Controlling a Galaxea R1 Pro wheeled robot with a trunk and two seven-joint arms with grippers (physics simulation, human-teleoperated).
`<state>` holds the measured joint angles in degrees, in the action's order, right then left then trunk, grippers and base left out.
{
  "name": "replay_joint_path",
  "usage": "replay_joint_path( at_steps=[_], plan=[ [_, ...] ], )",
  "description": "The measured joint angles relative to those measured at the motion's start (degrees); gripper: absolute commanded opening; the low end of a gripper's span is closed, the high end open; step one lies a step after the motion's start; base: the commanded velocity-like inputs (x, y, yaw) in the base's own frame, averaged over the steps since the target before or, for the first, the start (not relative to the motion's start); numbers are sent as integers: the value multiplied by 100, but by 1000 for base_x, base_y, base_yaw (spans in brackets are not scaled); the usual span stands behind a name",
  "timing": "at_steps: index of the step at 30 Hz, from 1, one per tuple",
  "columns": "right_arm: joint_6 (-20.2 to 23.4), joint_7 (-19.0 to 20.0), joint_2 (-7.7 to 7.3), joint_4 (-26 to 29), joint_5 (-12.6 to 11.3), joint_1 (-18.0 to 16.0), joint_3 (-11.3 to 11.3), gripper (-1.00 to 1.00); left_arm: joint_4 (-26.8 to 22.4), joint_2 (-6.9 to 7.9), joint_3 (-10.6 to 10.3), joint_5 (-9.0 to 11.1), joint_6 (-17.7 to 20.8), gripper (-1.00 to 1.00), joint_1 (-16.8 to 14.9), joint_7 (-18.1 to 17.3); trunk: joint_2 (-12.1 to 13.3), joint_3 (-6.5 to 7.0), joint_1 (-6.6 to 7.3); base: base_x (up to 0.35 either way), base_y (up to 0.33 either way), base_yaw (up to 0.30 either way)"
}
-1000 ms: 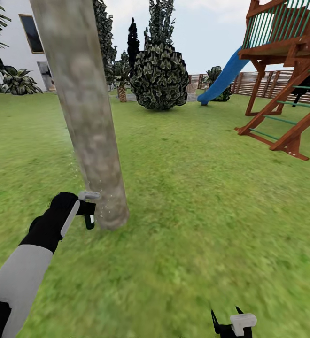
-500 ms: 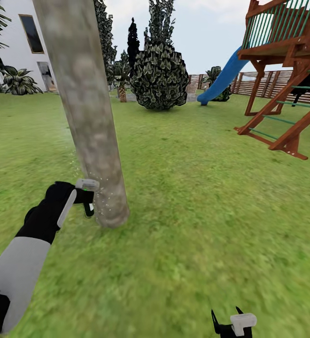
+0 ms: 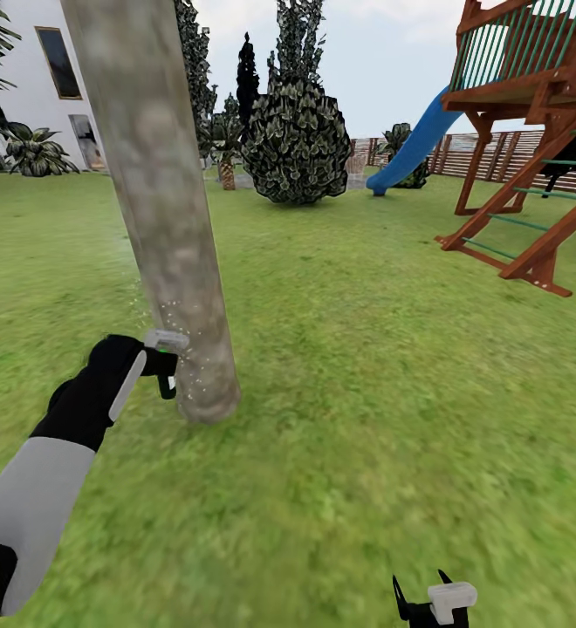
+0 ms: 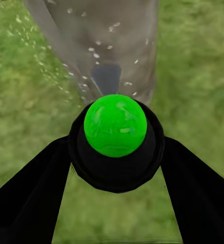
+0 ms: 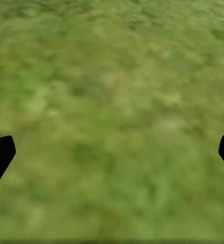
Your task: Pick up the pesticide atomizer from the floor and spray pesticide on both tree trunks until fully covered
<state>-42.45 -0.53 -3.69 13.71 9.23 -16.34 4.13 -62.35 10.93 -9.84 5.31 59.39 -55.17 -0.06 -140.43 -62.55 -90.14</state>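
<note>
My left gripper (image 3: 159,366) is clamped on the pesticide atomizer (image 4: 115,137), green cap betw. my fingers (image 4: 30,195), nozzle just beside the near tree trunk (image 3: 161,209), low down on its left. Whitish pesticide (image 3: 173,314) specks dot the bark. Vs. 0.5 s ago: arm barely shifted, specks now sit higher. My right gripper (image 5: 112,152) is spread wide w/ nothing in it, over the floor (image 3: 393,419). Count: 1 atomizer, 1 trunk close by.
</note>
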Motion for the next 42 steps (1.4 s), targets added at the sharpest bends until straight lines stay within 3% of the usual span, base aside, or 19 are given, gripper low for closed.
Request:
replay_joint_path(
  at_steps=[2,6,12,14,16,19,21,22,23,25,30,42],
  plan=[
    [0,0,0,0,0,0,0,100,3,-23,-215,-5,-6,-100,5,-3,0,0,0,0,0,0],
    [0,4,0,0,0,0,0,100,17,-19,-267,-4,-8,-100,70,-7,0,0,0,0,0,0],
    [0,9,0,0,0,0,-4,100,66,-1,-116,47,-95,-100,1049,15,0,-1,0,0,0,0],
    [0,9,0,0,0,-1,-4,100,284,-31,-83,67,-214,-100,1270,18,0,-1,-1,0,0,0],
    [6,9,0,0,0,-1,-6,100,1047,-106,-63,82,-951,-100,1403,56,1,-1,-1,0,0,0],
    [6,9,0,0,0,0,-3,100,1973,-284,-27,78,-1560,-100,1421,90,0,-1,0,0,0,0],
    [6,9,0,0,0,-1,-3,100,2765,-387,284,69,-2355,-100,1424,103,0,-1,-1,0,0,0],
    [4,9,0,0,0,-1,-6,100,3134,-416,584,46,-2647,-100,1425,106,0,-1,0,0,0,0],
    [4,9,0,0,0,-1,-5,100,3274,-425,723,54,-2746,-100,1422,108,0,0,0,0,0,0],
    [3,9,0,0,0,0,-5,100,3360,-437,823,37,-2819,-100,1422,161,0,0,0,0,0,0],
    [1,9,0,0,0,0,-1,100,3427,-476,834,45,-2845,-100,1421,650,0,0,0,30,-105,0],
    [5,9,0,0,0,0,-8,100,3393,-577,868,88,-2855,-100,1422,677,0,0,0,169,-221,0]
  ],
)
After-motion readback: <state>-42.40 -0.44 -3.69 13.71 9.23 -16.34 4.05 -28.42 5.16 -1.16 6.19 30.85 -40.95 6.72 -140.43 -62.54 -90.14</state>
